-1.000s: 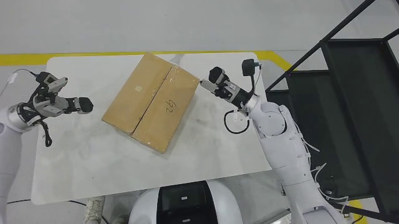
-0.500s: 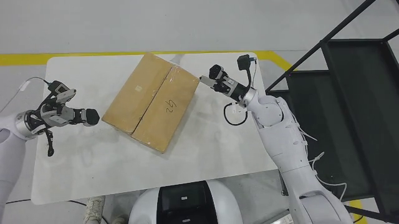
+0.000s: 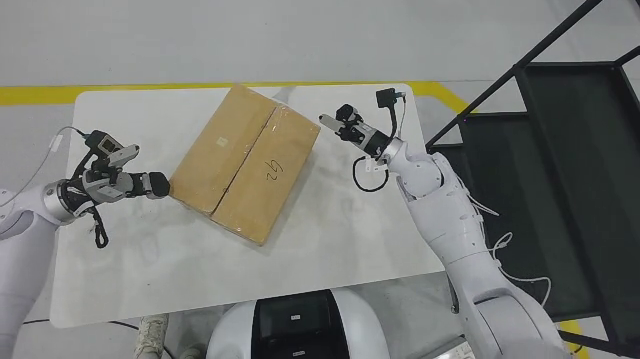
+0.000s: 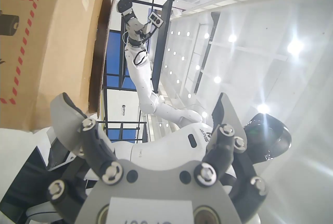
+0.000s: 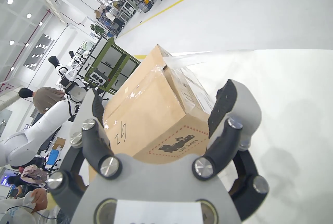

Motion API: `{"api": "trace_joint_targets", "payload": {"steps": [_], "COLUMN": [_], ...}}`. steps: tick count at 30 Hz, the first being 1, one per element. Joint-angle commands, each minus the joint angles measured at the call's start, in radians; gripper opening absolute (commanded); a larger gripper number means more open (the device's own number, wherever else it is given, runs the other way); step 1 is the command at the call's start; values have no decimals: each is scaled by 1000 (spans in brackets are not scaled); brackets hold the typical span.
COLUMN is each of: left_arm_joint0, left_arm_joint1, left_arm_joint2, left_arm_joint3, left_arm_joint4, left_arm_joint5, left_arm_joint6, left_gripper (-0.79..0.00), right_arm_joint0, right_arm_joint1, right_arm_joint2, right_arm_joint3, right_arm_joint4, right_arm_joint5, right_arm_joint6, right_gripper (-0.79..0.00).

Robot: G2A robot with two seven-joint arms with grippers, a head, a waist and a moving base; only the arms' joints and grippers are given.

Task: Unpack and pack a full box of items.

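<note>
Task item: one cardboard box (image 3: pixel 245 162) lies on the white counter (image 3: pixel 340 249), about mid-counter and turned so that its corners point left, right, near and far. The top flaps are down. In the right wrist view clear tape (image 5: pixel 179 61) runs along the centre seam but hangs loose at one end, so the box reads as only partly sealed and unpacking as not yet begun.

Left claw (image 3: pixel 158 185): stationed just beside the box's left corner, up around the level of the box's top. Its fingers stand apart with nothing between them. In its own wrist view one finger (image 4: pixel 65 108) sits close against the edge of the cardboard; contact cannot be confirmed.

Right claw (image 3: pixel 330 122): stationed just beside the right corner, at the far right of the box. Its fingers are likewise spread and empty, and the corner lines up with the gap between them.

Assessment: the two claws bracket opposite corners of the box. That suits steadying or squaring the box from both sides before the seam is worked.

Risk: the tape looks loose at one end, but the flaps will likely resist. A push from one side alone could slide the box across the smooth counter.
</note>
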Motion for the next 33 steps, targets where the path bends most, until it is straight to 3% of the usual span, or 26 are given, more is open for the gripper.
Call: {"api": "trace_joint_targets", "payload": {"steps": [1,5,25,33], "left_arm_joint0": [0,0,0,0], "left_arm_joint1": [0,0,0,0], "left_arm_joint2": [0,0,0,0], "left_arm_joint3": [0,0,0,0], "left_arm_joint4": [2,2,2,2], "left_arm_joint5": [0,0,0,0], "left_arm_joint6": [0,0,0,0], "left_gripper": [0,0,0,0], "right_arm_joint0": [10,30,30,59], "right_arm_joint1": [-2,-4,-4,-12], "right_arm_joint2": [-13,-42,-42,-81], "right_arm_joint3": [20,51,51,74], "right_arm_joint4": [2,-2,-2,-5], "right_arm_joint5": [-13,-66,-66,-17], "right_arm_joint6": [-11,-3,-3,-27], "right_gripper": [0,0,0,0]}}
